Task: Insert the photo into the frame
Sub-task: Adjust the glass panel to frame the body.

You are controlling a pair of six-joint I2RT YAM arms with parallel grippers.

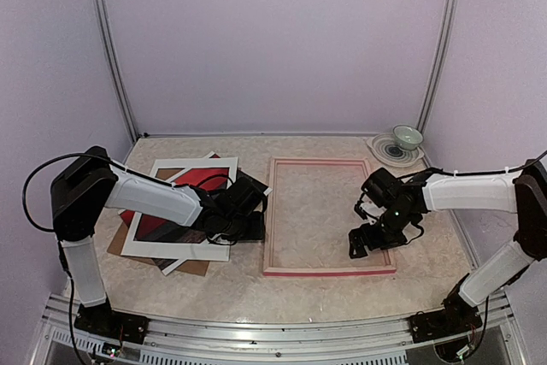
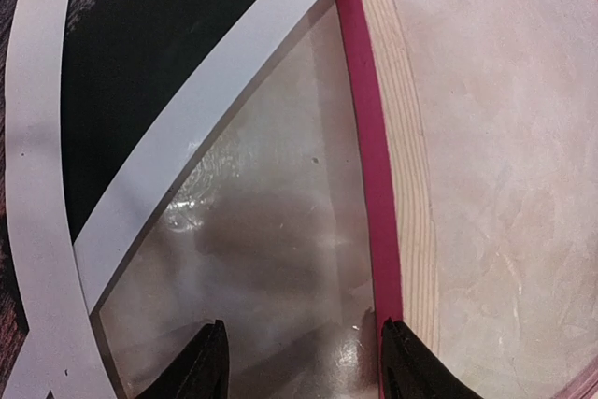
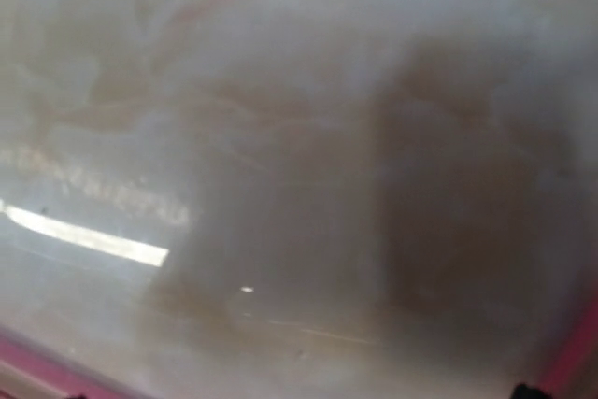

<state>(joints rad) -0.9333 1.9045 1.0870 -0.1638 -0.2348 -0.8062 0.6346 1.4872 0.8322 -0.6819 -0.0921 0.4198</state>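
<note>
Top view first. Your tabletop (image 1: 205,292) is pale and marbled, and the biggest thing on it is the pink frame (image 1: 329,272), lying flat pretty much dead centre. The left wrist camera shows pale wood next to the pink edge, so it's back-side up.

Out at 9 o'clock from the frame there's a messy pile. A white mat (image 1: 171,250) with a window lies on top, and the photo (image 1: 195,181) is under it, with red and dark patches showing through the window and past the mat's edge. So the photo is in that pile, not in the frame. A brown board (image 1: 115,241) pokes out at the bottom, around 7 o'clock of the pile.

Your left gripper (image 2: 308,366) is down low between the pile and the frame's left rail. Its fingers are spread apart with nothing between them, over a shiny strip beside the pink edge.

Your right gripper (image 1: 367,243) hangs over the frame's inside at about 4 o'clock. Its own camera is just glossy blur with pink in the bottom corners, but the gripper is wide open.

A little green bowl (image 1: 408,136) on a saucer (image 1: 389,153) sits at 1 o'clock.
</note>
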